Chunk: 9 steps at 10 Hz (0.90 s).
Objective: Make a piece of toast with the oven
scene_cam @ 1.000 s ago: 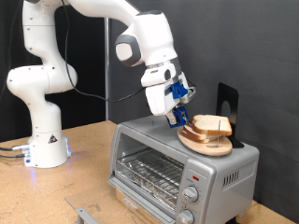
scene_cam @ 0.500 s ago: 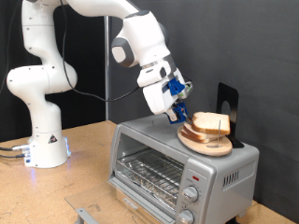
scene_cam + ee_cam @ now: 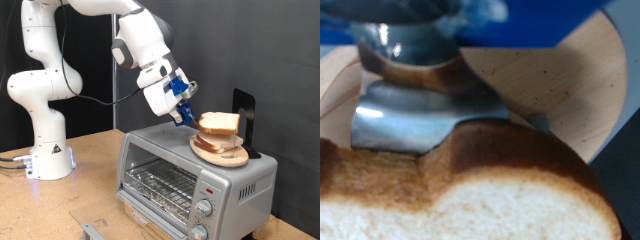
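Gripper [image 3: 187, 112] is up over the oven [image 3: 196, 178], clamped on one edge of the toast [image 3: 219, 122]. Slice is lifted clear, sticking out flat toward the exterior view's right, just above the plate [image 3: 219, 152]. Wrist view: a metal finger [image 3: 405, 95] presses on the crust of the toast [image 3: 470, 190], plate [image 3: 550, 85] behind it.

Plate is round, wooden, sits on the oven roof with more bread [image 3: 222, 143] stacked on it. A black stand [image 3: 243, 120] is upright just behind the plate.

Oven is silver, front open, wire rack [image 3: 160, 183] visible inside, knobs [image 3: 205, 208] down its right side in the exterior view. It sits on a wooden desk [image 3: 85, 180].

Arm base [image 3: 45, 150] stands on the desk at the exterior view's left, cables trailing off to its left. Backdrop is dark. The metal handle of the oven's open glass door is at the bottom edge.
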Available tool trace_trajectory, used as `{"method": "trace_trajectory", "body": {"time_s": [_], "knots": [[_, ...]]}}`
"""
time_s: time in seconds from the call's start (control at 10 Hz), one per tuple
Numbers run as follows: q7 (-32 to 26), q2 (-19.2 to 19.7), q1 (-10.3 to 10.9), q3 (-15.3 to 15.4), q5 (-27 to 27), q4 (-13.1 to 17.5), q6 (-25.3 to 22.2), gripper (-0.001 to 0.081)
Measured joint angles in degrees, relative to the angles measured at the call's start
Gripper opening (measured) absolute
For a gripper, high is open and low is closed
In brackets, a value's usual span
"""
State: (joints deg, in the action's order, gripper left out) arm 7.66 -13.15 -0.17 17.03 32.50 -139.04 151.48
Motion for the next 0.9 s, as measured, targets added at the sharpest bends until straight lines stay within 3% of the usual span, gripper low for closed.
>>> {"method": "trace_trajectory", "body": {"time_s": [0.4, 0.6, 0.9], "knots": [[-3.28, -5.32, -0.02, -1.64, 3.93, -1.71, -3.69, 0.0406], [-3.95, -8.10, -0.12, -3.48, 3.60, -1.51, -12.56, 0.0406], [-5.67, -7.85, 0.02, -2.80, 4.46, -3.34, -5.72, 0.0406]]}}
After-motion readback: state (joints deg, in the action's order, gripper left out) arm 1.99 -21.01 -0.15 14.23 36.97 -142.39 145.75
